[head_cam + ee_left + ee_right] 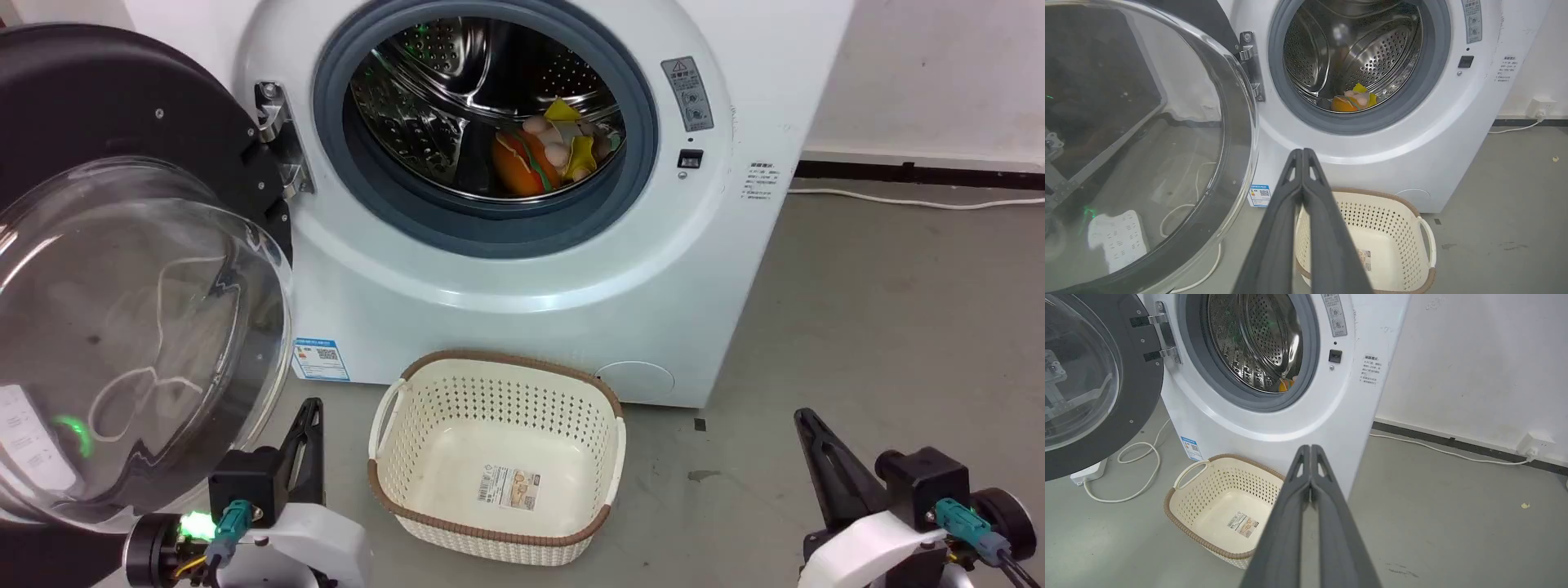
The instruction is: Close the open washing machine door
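Observation:
The white washing machine (522, 269) (1412, 134) (1306, 416) stands ahead with its porthole uncovered. Its steel drum (457, 106) holds colourful toy items (547, 151). The washing machine door (139, 327) (1139, 143) (1090, 388) hangs wide open on the left, black rim around a bulging glass bowl, hinge (277, 139) at its right edge. My left gripper (309, 412) (1302, 153) is shut and empty, low beside the door's lower edge. My right gripper (804, 418) (1310, 449) is shut and empty, low at the right, far from the door.
A cream perforated basket (392, 482) (1425, 241) (1180, 494) sits on the grey floor in front of the washer, between my arms. A white cable (1139, 465) and power strip (1114, 241) lie on the floor under the door. A wall with a socket (1535, 443) stands to the right.

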You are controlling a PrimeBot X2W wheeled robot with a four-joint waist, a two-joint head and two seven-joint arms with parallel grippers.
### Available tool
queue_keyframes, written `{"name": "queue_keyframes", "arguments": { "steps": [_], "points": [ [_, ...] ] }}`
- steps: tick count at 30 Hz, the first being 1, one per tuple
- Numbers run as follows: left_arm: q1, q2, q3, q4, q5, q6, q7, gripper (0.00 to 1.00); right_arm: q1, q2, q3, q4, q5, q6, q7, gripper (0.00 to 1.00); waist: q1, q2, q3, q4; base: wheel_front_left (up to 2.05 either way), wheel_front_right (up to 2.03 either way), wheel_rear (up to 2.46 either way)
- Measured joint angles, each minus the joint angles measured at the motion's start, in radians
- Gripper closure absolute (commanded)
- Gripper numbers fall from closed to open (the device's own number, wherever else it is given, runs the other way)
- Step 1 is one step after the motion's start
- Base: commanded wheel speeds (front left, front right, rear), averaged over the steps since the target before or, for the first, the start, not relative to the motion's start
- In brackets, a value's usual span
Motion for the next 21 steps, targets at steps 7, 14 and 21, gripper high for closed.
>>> {"name": "queue_keyframes", "arguments": {
  "steps": [7, 14, 21],
  "points": [
    [0.0, 0.0, -0.001, 0.0, 0.0, 0.0, 0.0, 1.0, 0.0, 0.0, -0.001, 0.0, 0.0, 0.0, 0.0, 1.0, 0.0, 0.0, 0.0, 0.0, 0.0, 0.0, 0.0],
    [0.0, 0.0, 0.0, 0.0, 0.0, 0.0, 0.0, 1.0, 0.0, 0.0, 0.0, 0.0, 0.0, 0.0, 0.0, 1.0, 0.0, 0.0001, 0.0, 0.0, 0.0, 0.0, 0.0],
    [0.0, 0.0, 0.0, 0.0, 0.0, 0.0, 0.0, 1.0, 0.0, 0.0, 0.0, 0.0, 0.0, 0.0, 0.0, 1.0, 0.0, 0.0, 0.0, 0.0, 0.0, 0.0, 0.0]
  ]
}}
